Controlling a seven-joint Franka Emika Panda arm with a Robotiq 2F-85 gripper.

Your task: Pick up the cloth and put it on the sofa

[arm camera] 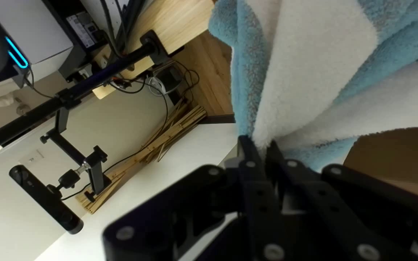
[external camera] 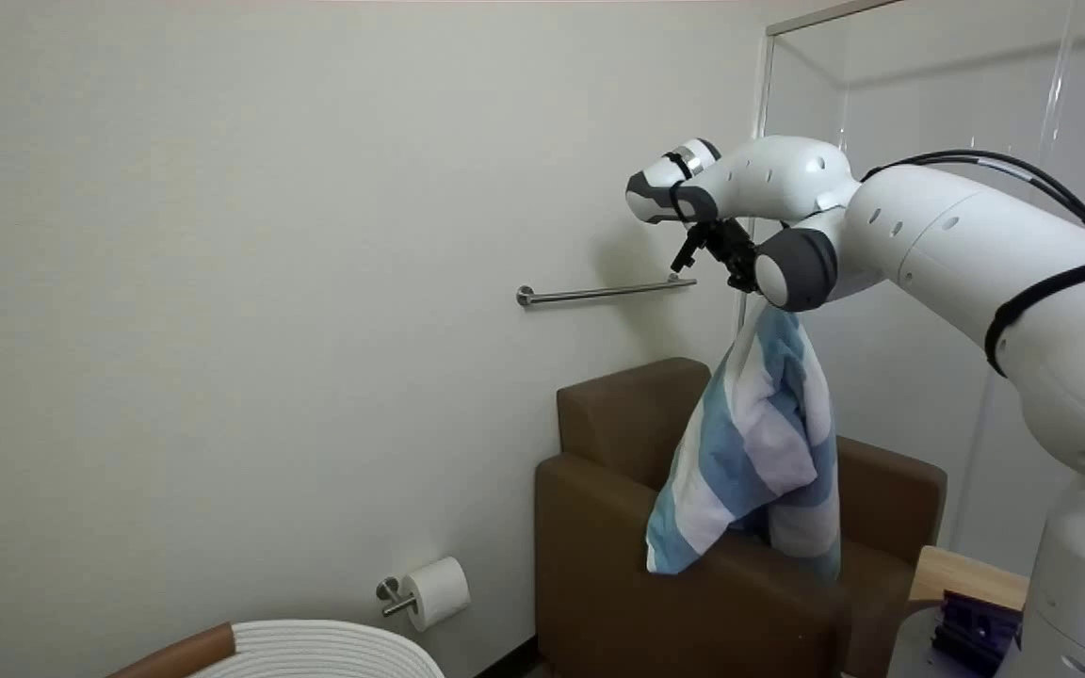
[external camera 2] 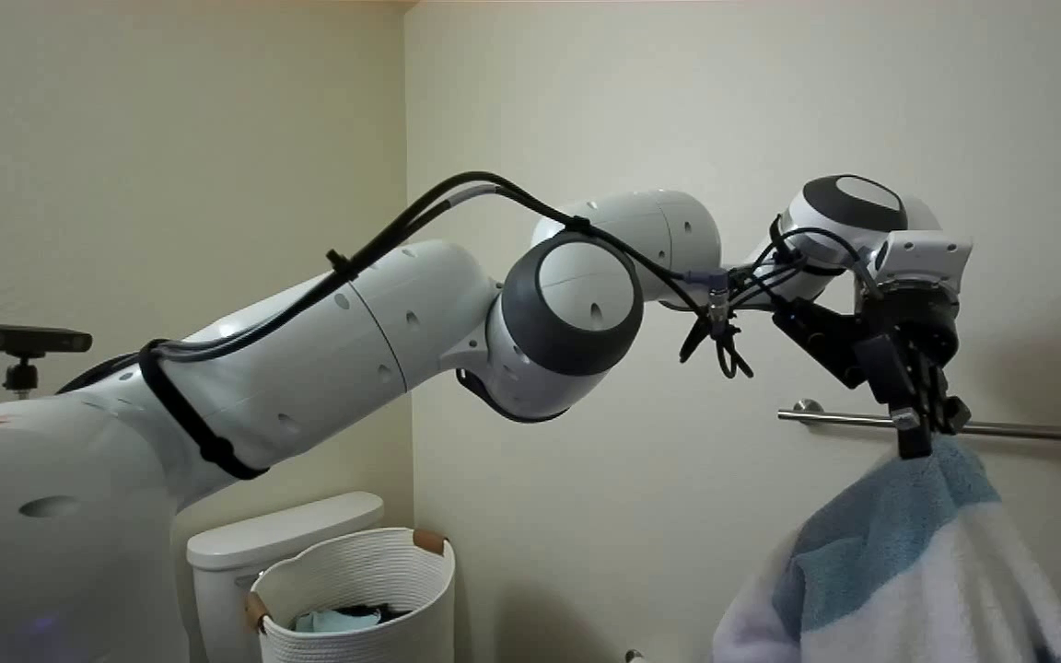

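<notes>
"Currently, what is the state of the gripper?"

"In the wrist view, both fingers pinch a gathered fold of the cloth at their tips."

"Where is the cloth?"

"It hangs below the gripper in both exterior views, narrow at the top and wider toward the bottom, with light-blue and white stripes. In an exterior view, it overlaps the brown armchair. Contact between the two cannot be confirmed."

"What is located farther out?"

"A metal towel bar is mounted on the wall; an exterior view shows it behind the gripper. Lower on the same wall, a toilet-paper roll is fitted to a holder."

"And farther from the gripper?"

"An exterior view shows a white basket with brown handles. It contains fabric and stands in front of a toilet tank."
</notes>
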